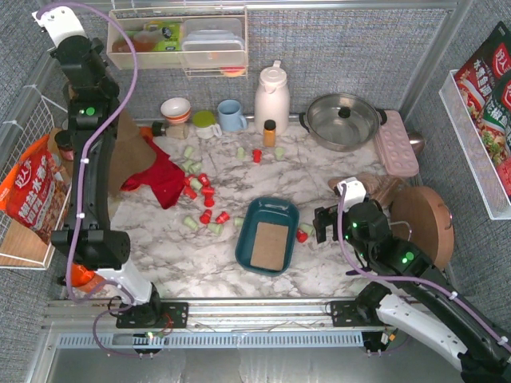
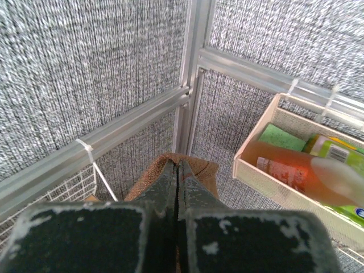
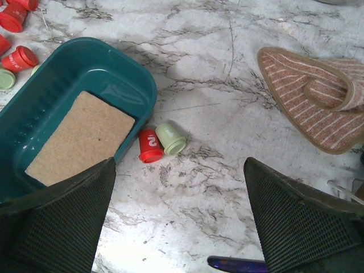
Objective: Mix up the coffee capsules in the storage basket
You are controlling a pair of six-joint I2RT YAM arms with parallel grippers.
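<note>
— Right end effector (image 3: 177, 165) first: what has it got?

— Nothing. Its fingers (image 3: 57, 216) stand spread wide over the marble desk (image 3: 227, 34), just right of the storage basket (image 3: 114, 74). A red capsule (image 3: 150, 146) and a green capsule (image 3: 170, 138) lie side by side against the basket's right wall, just ahead of those fingers.

— And the left end effector (image 2: 179, 165)?

— Pressed shut, raised high, well back and left of the basket. Brown woven fabric (image 2: 205, 169) shows just past its tips; whether it is nipped there I cannot tell.

— Where are the other coffee capsules (image 1: 204, 195)?

— Scattered on the desk left of and behind the basket, red and green together. A tan pad (image 1: 269, 245) lies flat on the basket's floor.

— Anything cut off?

— The right wrist view crops the basket's near end. The striped cloth (image 3: 307, 96) right of the basket runs off the frame edge.

— Any writing?

— A white mark on the red capsule's side, too blurred to read. The orange bag (image 1: 32, 191) well left of the basket and the red packets (image 1: 487, 80) well right of it carry Chinese characters, too small to make out.
</note>
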